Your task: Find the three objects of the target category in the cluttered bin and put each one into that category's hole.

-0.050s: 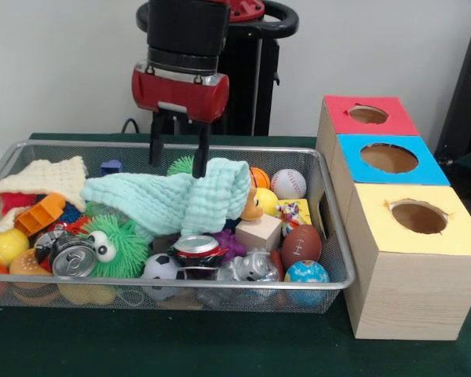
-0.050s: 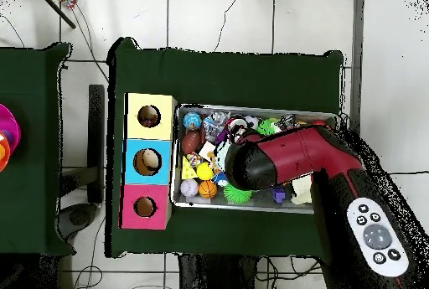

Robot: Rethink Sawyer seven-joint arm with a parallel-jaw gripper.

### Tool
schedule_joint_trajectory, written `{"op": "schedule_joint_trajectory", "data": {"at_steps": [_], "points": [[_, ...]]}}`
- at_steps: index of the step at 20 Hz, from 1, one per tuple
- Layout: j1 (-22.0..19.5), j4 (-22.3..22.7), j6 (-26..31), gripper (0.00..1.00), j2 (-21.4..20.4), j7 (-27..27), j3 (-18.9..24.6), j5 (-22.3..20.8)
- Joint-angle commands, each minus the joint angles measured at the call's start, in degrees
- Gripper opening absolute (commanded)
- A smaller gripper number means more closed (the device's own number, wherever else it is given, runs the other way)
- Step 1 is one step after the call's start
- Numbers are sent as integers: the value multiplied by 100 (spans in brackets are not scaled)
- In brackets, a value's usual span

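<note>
A wire mesh bin (image 1: 339, 259) holds a jumble of toys. My gripper (image 1: 178, 169) hangs over its middle, open, its two black fingers (image 1: 155, 145) in front of a green spiky ball (image 1: 180, 165). The right finger hovers above a mint cloth (image 1: 169, 200) draped over the clutter; nothing is held. Beside the bin stands a wooden box with a red hole (image 1: 368, 115), a blue hole (image 1: 389, 158) and a yellow hole (image 1: 418, 217). In the overhead view the red arm (image 2: 268, 164) covers the gripper and much of the bin (image 2: 260, 108).
In the bin lie a baseball (image 1: 288, 183), a football (image 1: 301, 245), a globe ball (image 1: 306, 273), a soccer ball (image 1: 161, 267), two cans (image 1: 73, 258) (image 1: 196, 247), a wooden block (image 1: 259, 232), a green fuzzy toy (image 1: 114, 243) and a cream cloth (image 1: 43, 181).
</note>
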Motion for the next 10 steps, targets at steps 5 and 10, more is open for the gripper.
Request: {"op": "schedule_joint_trajectory", "data": {"at_steps": [5, 10], "points": [[-237, 626, 696, 100, 452, -2066, 415, -64], [-209, 690, 944, 100, 353, -2196, 187, -271]]}}
